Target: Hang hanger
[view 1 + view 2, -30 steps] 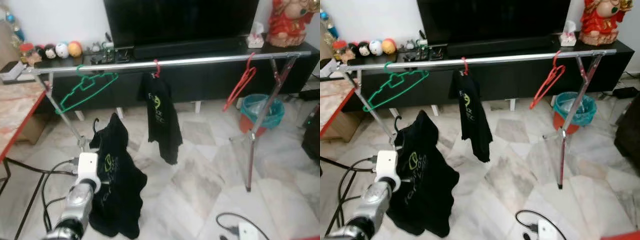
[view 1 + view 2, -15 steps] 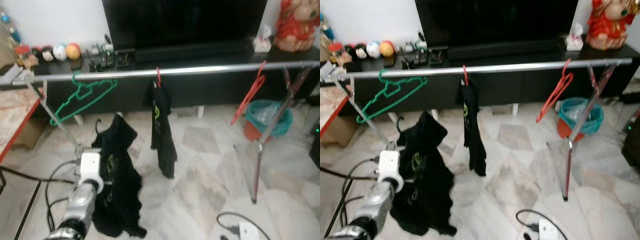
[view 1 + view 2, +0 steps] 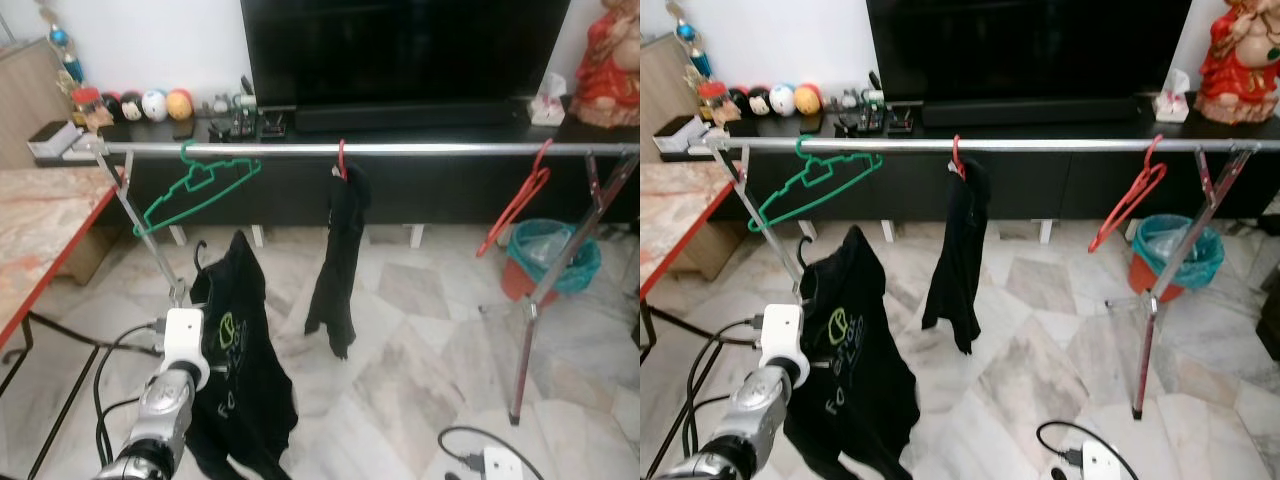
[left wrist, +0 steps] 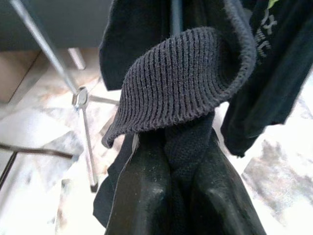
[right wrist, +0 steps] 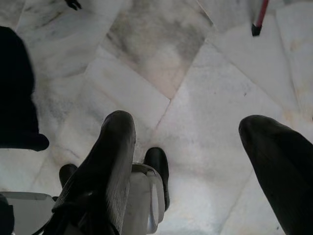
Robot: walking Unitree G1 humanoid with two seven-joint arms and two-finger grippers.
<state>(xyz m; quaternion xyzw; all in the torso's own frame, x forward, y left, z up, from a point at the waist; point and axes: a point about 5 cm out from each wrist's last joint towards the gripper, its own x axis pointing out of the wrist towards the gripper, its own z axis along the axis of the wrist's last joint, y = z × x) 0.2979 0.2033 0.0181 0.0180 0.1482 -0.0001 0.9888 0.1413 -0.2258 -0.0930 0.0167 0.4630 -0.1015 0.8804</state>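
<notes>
While clamped tight on a black shirt point(image 3: 235, 370), left gripper point(image 4: 171, 161) raised below the rail point(image 3: 400, 149), right gripper point(image 5: 190, 152) spread wide over floor point(image 5: 161, 68).

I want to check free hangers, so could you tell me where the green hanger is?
The green hanger hangs bare at the rail's left end, left of the hung black shirt.
</notes>
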